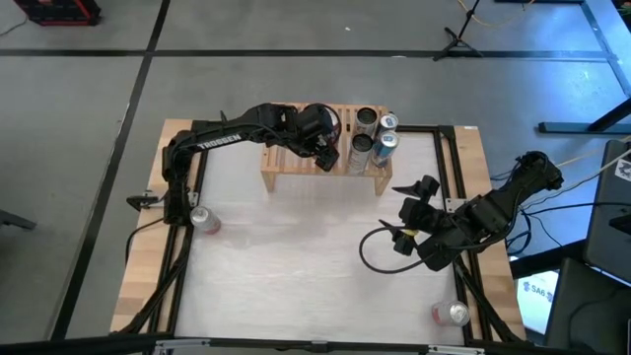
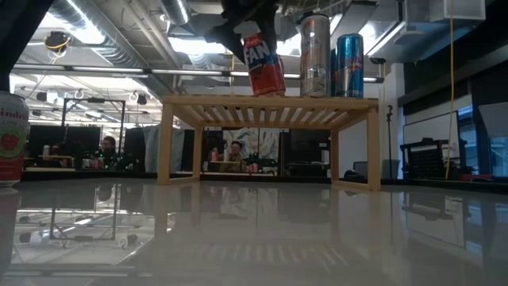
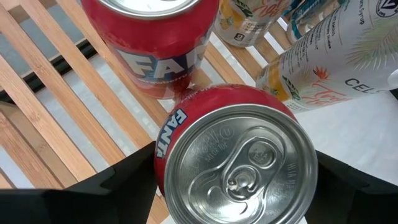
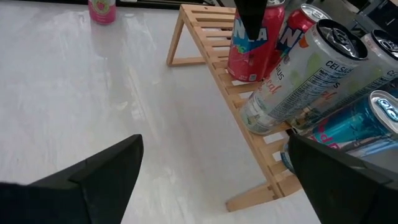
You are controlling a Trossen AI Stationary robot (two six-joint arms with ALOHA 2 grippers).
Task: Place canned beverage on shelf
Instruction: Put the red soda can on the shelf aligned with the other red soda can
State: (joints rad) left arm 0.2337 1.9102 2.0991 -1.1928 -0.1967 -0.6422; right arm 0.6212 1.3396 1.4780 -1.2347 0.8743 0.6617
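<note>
The light-wood shelf [image 1: 296, 168] stands at the table's far middle. My left gripper [image 3: 236, 186] hangs over its slatted top and is shut on a red Fanta can [image 2: 264, 67], which leans with its bottom at the near row of slats [image 4: 245, 78]. A second red Fanta can [image 3: 149, 37] stands just behind it. To their right on the shelf stand silver cans [image 1: 363, 148] and blue cans [image 1: 386, 146]. My right gripper [image 1: 396, 212] waits open over the table's right part, holding nothing. My left gripper pinches the red can's side wall just under the top rim [image 3: 166, 142] between its two fingers, one on each side. The fingers [image 2: 238, 36] come down from above, slanting in from the table's left. The can is tilted, its bottom edge on or just over the slats.
A pink can [image 1: 204, 219] stands on the table at the left, near the left arm's base. Another can [image 1: 451, 314] stands at the near right corner. Black frame rails [image 1: 455, 168] border the table. People sit in the room behind [image 2: 234, 151].
</note>
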